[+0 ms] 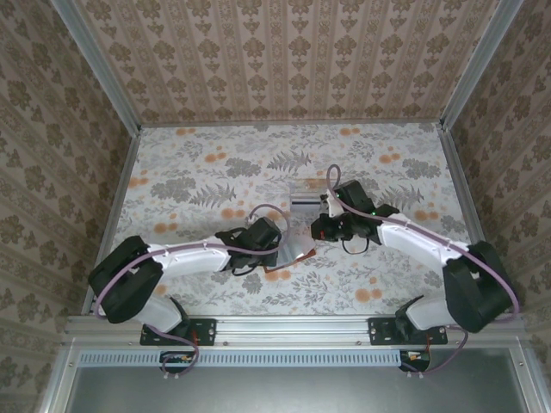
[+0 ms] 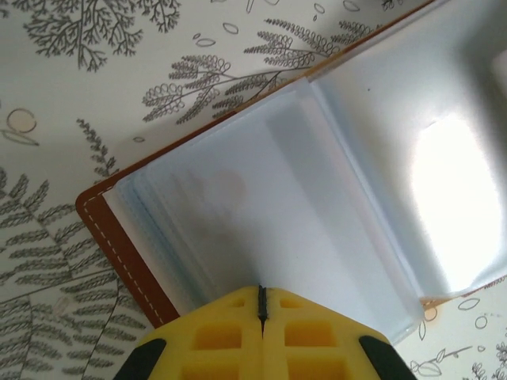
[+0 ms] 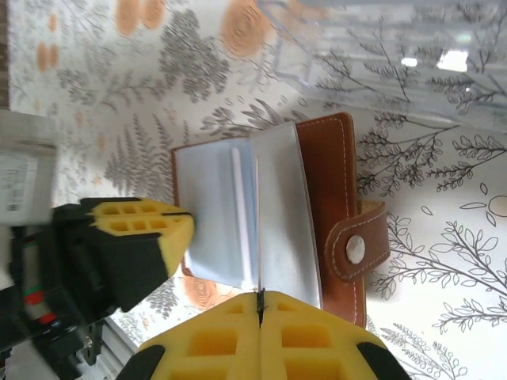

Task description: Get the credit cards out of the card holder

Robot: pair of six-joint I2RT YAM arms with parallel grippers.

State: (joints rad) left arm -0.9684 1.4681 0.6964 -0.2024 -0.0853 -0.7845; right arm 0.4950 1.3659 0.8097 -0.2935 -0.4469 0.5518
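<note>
Both pairs of jaws are pressed together. The right gripper point(image 3: 260, 298) pinches a pale pocket leaf of the open brown leather-like folding card holder point(image 3: 326, 182), and the left gripper point(image 2: 261, 294) is closed at the opposite leaf's edge. The card holder lies mid-table on the floral-patterned table point(image 1: 198, 181), near a clear plastic rectangular tray point(image 3: 372, 71).

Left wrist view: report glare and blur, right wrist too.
Left wrist view: white glare blows out a right-hand pocket of the brown leather-like card holder; yellow left tool sharp. Right wrist view: highlights on the clear plastic tray; holder sharp.
</note>
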